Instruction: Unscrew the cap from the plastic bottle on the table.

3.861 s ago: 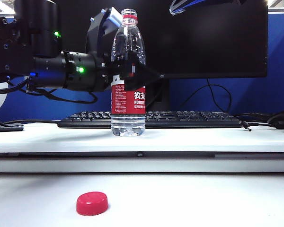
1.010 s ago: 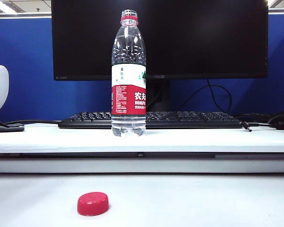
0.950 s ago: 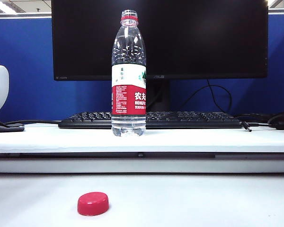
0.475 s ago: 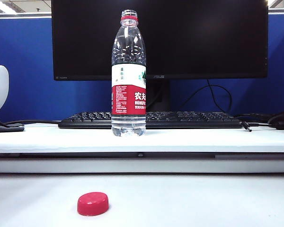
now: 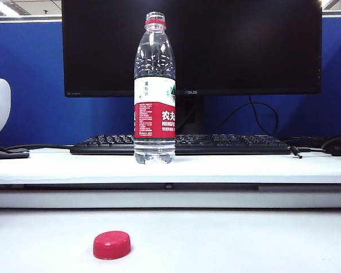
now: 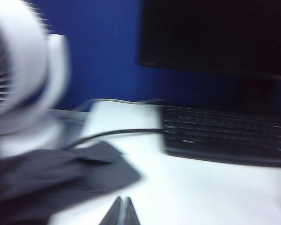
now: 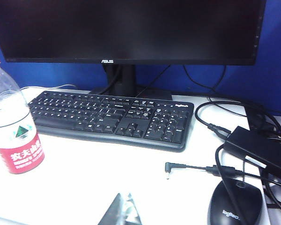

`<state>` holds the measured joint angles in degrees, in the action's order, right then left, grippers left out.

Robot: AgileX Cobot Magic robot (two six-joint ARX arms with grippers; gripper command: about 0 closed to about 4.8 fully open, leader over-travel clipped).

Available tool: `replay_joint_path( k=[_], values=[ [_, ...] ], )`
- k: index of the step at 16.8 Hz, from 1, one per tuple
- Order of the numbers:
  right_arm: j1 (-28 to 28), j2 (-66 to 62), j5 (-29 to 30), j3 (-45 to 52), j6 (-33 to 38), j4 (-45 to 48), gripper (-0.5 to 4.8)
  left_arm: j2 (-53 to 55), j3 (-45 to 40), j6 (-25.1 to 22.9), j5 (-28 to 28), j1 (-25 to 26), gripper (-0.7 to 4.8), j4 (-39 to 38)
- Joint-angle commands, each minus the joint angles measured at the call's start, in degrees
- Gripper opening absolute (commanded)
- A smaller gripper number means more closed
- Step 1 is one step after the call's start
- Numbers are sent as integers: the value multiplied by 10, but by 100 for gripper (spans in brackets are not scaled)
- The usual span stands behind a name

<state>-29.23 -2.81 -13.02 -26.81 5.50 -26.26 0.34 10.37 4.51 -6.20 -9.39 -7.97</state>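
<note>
The plastic bottle (image 5: 154, 85) stands upright on the raised ledge of the white table (image 5: 233, 169), its mouth bare above the thin red neck ring. The red cap (image 5: 111, 245) lies on the lower table surface in front, apart from the bottle. Neither gripper shows in the exterior view. My left gripper (image 6: 123, 200) is shut and empty over the white surface, in a motion-blurred view. My right gripper (image 7: 124, 197) is shut and empty, with the bottle (image 7: 14, 133) off to one side of it and not touched.
A black keyboard (image 5: 182, 144) and a dark monitor (image 5: 216, 45) stand behind the bottle. A white fan (image 6: 18, 84) and a dark cloth (image 6: 61, 173) are near my left gripper. A mouse (image 7: 234, 206), a power adapter (image 7: 257, 150) and a loose plug (image 7: 167, 168) lie by my right gripper.
Since the oldest frame my left gripper has let go of the bottle and both arms have left the exterior view. Over the last second bottle and cap stay still.
</note>
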Motion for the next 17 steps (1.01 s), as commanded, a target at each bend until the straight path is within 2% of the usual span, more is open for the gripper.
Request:
replay_joint_path(
  k=[1, 3, 6, 8, 17],
  values=[
    [0, 0, -2, -2, -1, 7, -7, -2, -24, -3, 0, 74, -5, 16],
    [0, 0, -2, -2, -2, 7, -7, -2, -60, 4, 0, 99, -5, 47],
    [0, 0, -2, -2, -1, 7, -7, -2, -95, 4, 18, 105, -5, 86],
    [0, 0, -2, -2, -1, 7, -7, -2, -99, 4, 40, 105, -5, 83],
    [0, 0, -2, -2, -1, 7, -7, -2, -99, -4, 41, 95, -5, 71]
  ],
)
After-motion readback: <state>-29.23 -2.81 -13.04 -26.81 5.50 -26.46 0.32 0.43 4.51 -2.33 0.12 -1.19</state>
